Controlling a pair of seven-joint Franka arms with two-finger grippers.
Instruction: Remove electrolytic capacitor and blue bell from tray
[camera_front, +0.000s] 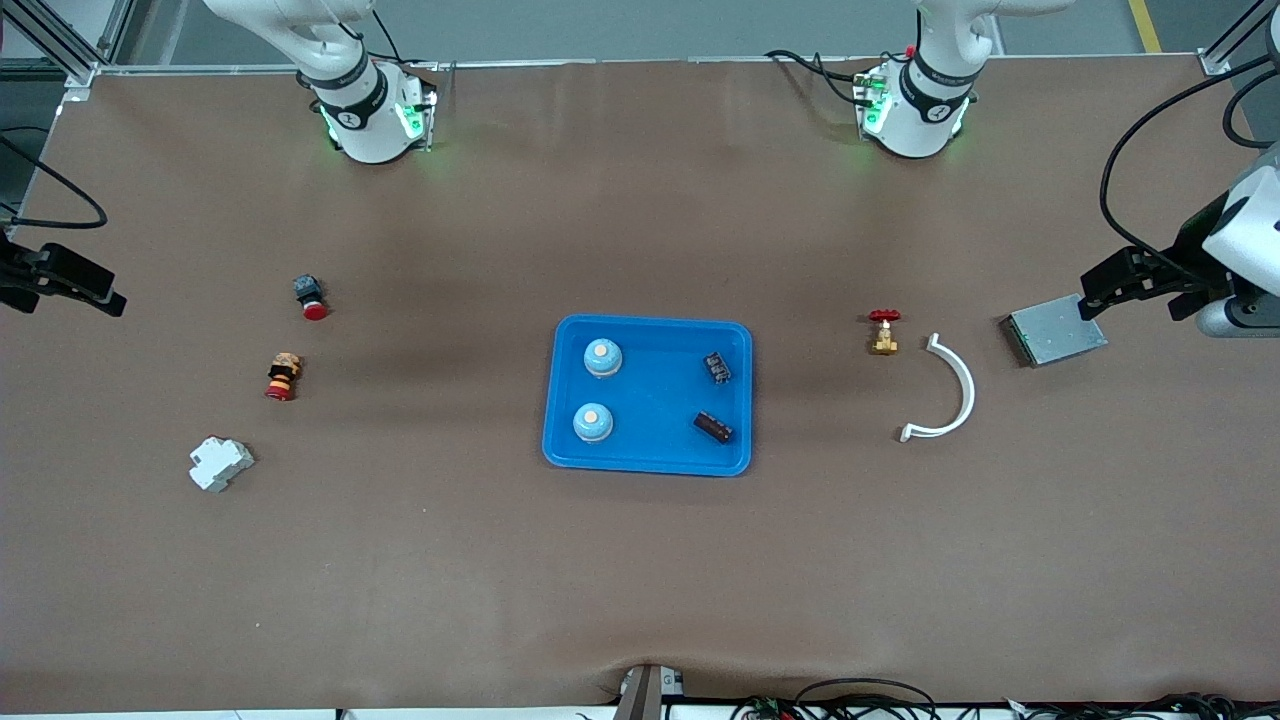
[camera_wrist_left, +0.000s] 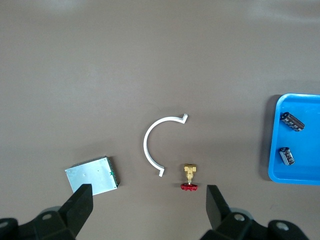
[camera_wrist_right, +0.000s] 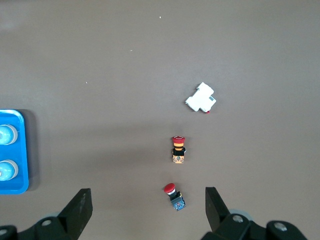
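A blue tray (camera_front: 660, 400) sits mid-table. In it are two light blue bells (camera_front: 603, 357) (camera_front: 593, 422) toward the right arm's end and two dark capacitors (camera_front: 717, 367) (camera_front: 713, 427) toward the left arm's end. My left gripper (camera_front: 1140, 285) is open and empty, up over the table's edge beside a metal box. The left wrist view shows this gripper (camera_wrist_left: 148, 197), the tray's edge (camera_wrist_left: 305, 145) and both capacitors (camera_wrist_left: 292, 121) (camera_wrist_left: 286, 155). My right gripper (camera_front: 60, 280) is open and empty, over the right arm's end. The right wrist view shows this gripper (camera_wrist_right: 147, 200) and both bells (camera_wrist_right: 6, 134) (camera_wrist_right: 6, 170).
Toward the left arm's end lie a brass valve with a red handle (camera_front: 884, 332), a white curved strip (camera_front: 950, 395) and a metal box (camera_front: 1055, 330). Toward the right arm's end lie two red-capped push buttons (camera_front: 310, 296) (camera_front: 283, 376) and a white breaker (camera_front: 220, 463).
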